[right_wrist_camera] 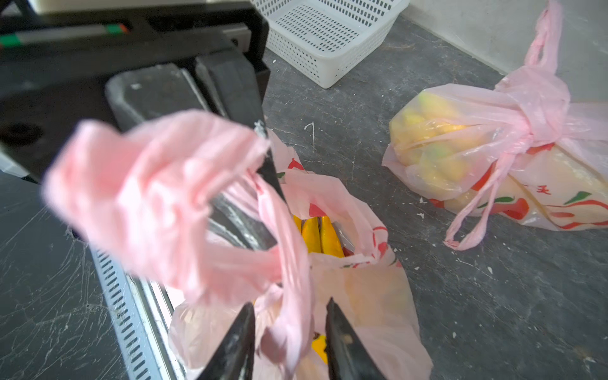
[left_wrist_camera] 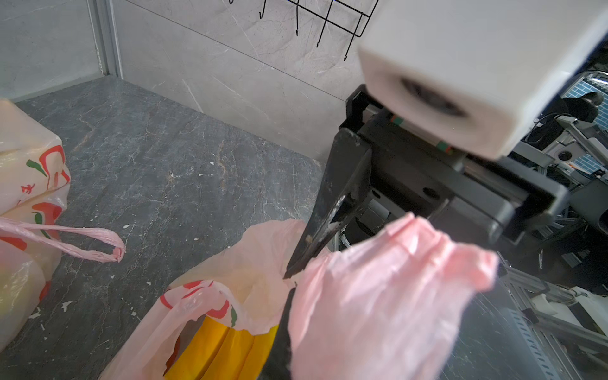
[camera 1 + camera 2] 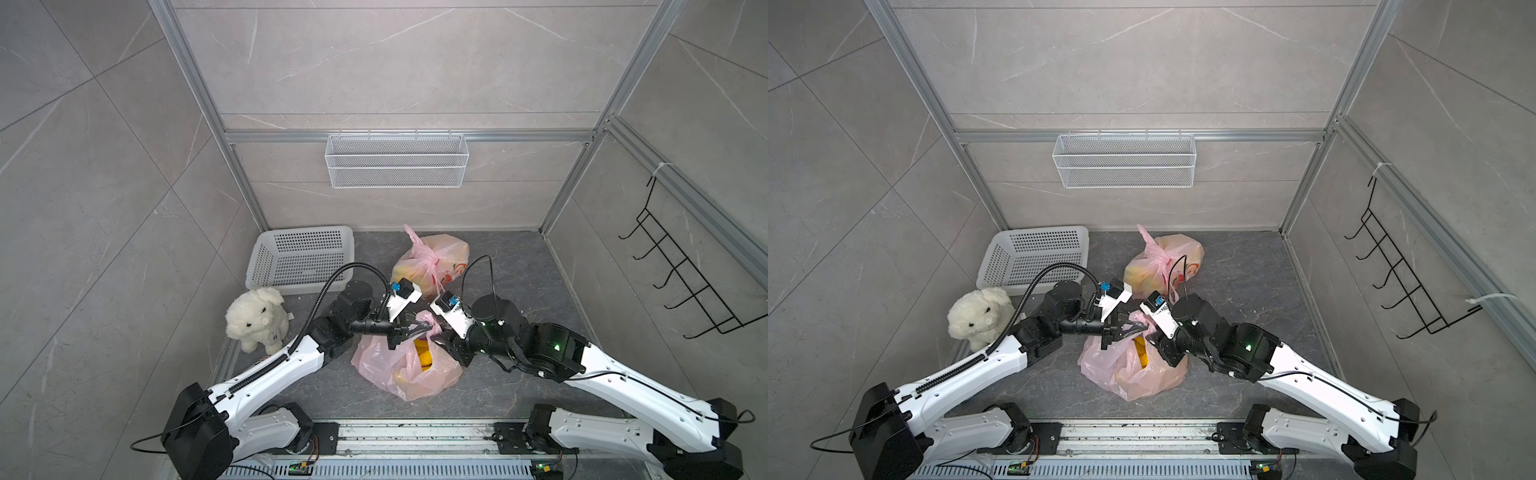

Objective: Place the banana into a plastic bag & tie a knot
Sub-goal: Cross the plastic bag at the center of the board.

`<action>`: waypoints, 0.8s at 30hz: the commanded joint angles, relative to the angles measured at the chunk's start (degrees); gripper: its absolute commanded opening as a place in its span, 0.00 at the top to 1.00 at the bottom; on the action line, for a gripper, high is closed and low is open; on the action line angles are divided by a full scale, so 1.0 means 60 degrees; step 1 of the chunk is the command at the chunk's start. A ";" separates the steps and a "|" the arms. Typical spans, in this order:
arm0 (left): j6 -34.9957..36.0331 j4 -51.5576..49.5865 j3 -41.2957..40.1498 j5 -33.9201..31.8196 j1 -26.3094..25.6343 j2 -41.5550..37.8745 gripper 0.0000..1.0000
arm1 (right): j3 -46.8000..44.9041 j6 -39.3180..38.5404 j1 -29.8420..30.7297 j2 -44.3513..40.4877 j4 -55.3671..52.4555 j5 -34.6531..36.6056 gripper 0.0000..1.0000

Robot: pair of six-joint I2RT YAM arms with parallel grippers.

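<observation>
In both top views the thin pink plastic bag with red print sits mid-desk, mouth gaping, with the yellow banana bunch already inside, so I judge only the knot remains; the left end effector and right end effector meet just above it. A knotted pink bag of fruit lies at twelve o'clock, a white perforated plastic basket at ten, a cream plush dog at nine, all on the dark grey veined desk between pale stone-look walls. The left wrist view shows the bunched pink handle lifted clear, probably to form a loop. The right wrist view shows the left end effector pinched together on that handle, while the right one's jaws stand apart astride a hanging handle strand, not gripping it
</observation>
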 commanded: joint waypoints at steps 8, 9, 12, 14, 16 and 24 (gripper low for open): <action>0.0025 0.0233 0.0098 -0.0172 -0.0022 -0.0269 1.00 | 0.0200 0.0560 0.0118 -0.0005 -0.0472 -0.0094 0.77; 0.0029 0.0225 0.0099 -0.0250 -0.0039 -0.0258 1.00 | 0.0267 0.0573 0.0177 -0.0001 -0.0488 -0.0065 0.80; 0.0066 0.0167 0.0084 -0.0541 -0.0030 -0.0273 1.00 | 0.0527 0.0618 0.0480 -0.0012 -0.0578 0.0136 0.89; 0.0056 0.0135 0.0069 -0.0686 -0.0030 -0.0277 1.00 | 0.0702 0.0654 0.0721 0.0067 -0.0632 0.0239 0.92; 0.0060 0.0166 0.0055 -0.0779 -0.0022 -0.0282 1.00 | 0.0815 0.0707 0.0967 0.0211 -0.0662 0.0338 0.95; -0.0054 0.0358 -0.0015 -0.0688 -0.0022 -0.0372 1.00 | 0.0517 0.1114 0.1524 0.0854 0.0004 0.0605 0.99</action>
